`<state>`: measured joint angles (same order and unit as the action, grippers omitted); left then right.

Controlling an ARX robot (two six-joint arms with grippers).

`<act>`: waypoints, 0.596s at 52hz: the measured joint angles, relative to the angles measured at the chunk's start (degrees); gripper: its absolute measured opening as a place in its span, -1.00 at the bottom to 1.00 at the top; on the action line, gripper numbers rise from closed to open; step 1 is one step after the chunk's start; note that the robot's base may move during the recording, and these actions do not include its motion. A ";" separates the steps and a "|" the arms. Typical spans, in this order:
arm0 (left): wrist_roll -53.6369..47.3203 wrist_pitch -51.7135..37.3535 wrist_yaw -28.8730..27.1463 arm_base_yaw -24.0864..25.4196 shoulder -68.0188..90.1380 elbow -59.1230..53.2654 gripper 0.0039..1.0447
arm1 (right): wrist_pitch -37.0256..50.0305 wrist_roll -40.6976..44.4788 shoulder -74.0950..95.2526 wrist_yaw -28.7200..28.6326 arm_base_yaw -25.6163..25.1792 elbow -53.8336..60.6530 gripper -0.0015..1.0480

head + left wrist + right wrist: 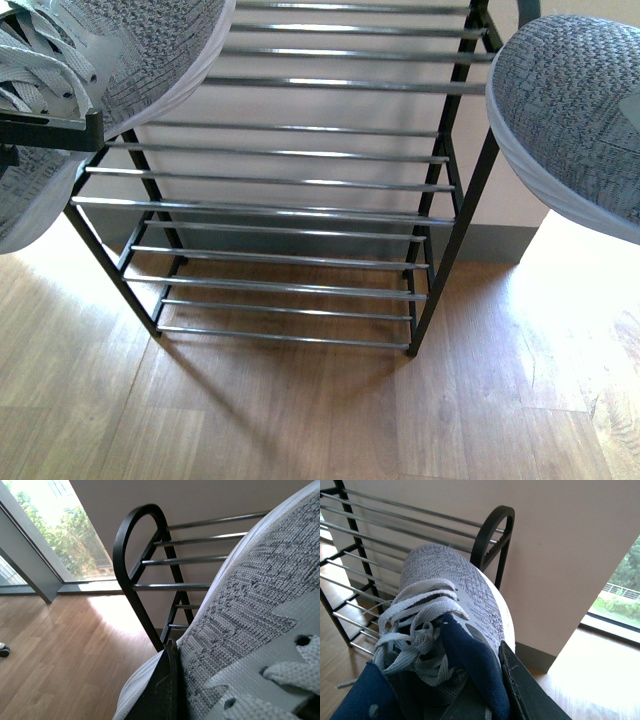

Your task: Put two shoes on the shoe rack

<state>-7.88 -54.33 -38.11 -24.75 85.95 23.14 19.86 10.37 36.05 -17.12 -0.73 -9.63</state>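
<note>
The shoe rack point(290, 210) stands against the wall straight ahead, black frame with tiers of chrome bars. The left shoe point(130, 60), grey knit with a white sole, hangs at the upper left, over the rack's left end. My left gripper point(235, 700) is shut on it, with one black finger point(162, 690) pressed against its side. The right shoe point(570, 110) hangs at the upper right, just outside the rack's right post. My right gripper point(490, 695) is shut on its navy collar, toe pointing at the rack's rounded corner point(492, 535). No shoe rests on the bars.
Wooden floor point(300, 420) lies in front of the rack. A beige wall with a grey baseboard point(490, 245) runs behind it. Floor-level windows point(60, 535) show on both sides. A small dark object point(4, 650) lies on the floor far left.
</note>
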 joint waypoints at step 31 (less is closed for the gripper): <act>0.00 0.00 0.70 -0.39 -0.04 0.02 -0.97 | 0.00 0.00 0.00 0.59 -0.04 -0.04 -0.97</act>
<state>-7.88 -54.33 -37.41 -25.15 85.91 23.16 19.86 10.37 36.05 -16.53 -0.78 -9.67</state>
